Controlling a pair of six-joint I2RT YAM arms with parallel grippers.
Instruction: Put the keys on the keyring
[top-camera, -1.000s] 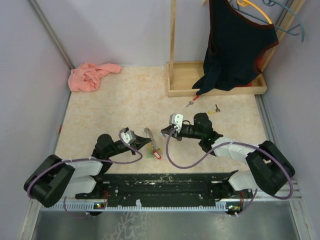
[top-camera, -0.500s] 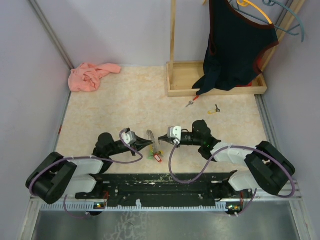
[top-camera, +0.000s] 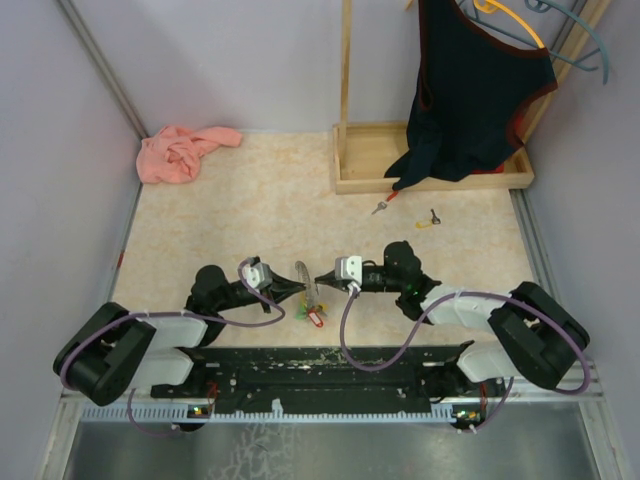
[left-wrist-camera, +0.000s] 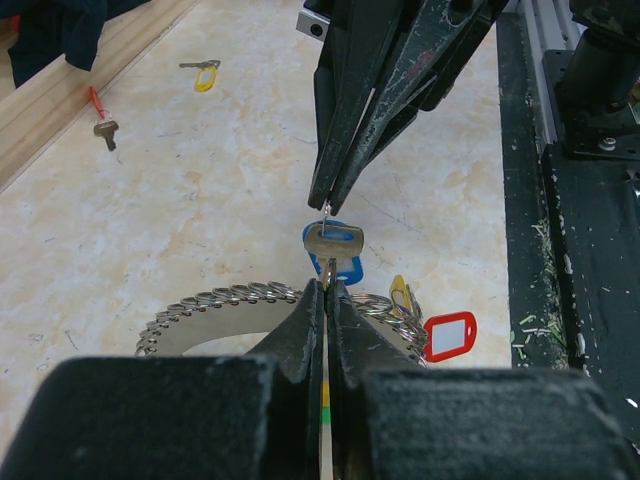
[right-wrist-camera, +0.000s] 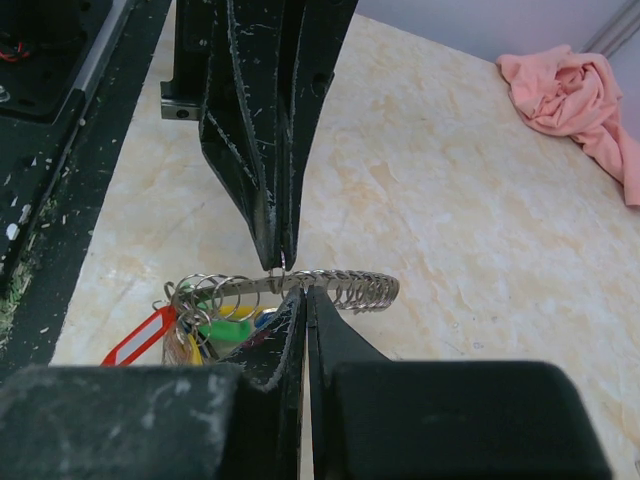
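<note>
Grips keyring (left-wrist-camera: 230, 295) in clenched left tool (left-wrist-camera: 325, 290), blue key (left-wrist-camera: 335, 245) in clenched right tool (left-wrist-camera: 325, 205), well before the wooden tray (top-camera: 345, 185) holding the hem of a dark garment (top-camera: 470, 90); leaves red key (top-camera: 383, 204), yellow key (top-camera: 428, 221) just before it.

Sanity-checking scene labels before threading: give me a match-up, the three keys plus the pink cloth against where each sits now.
Things:
1. blue-capped key
2. red-capped key
3. yellow-capped key
4. pink cloth

Places:
A. far left corner of the table
B. lying close by the near edge of the wooden tray
C. at the tip of the right pincer, just above the keyring
D. loose on the table, farther right and clear of the tray

Pairs: 1-C, 2-B, 3-D, 4-A
</note>
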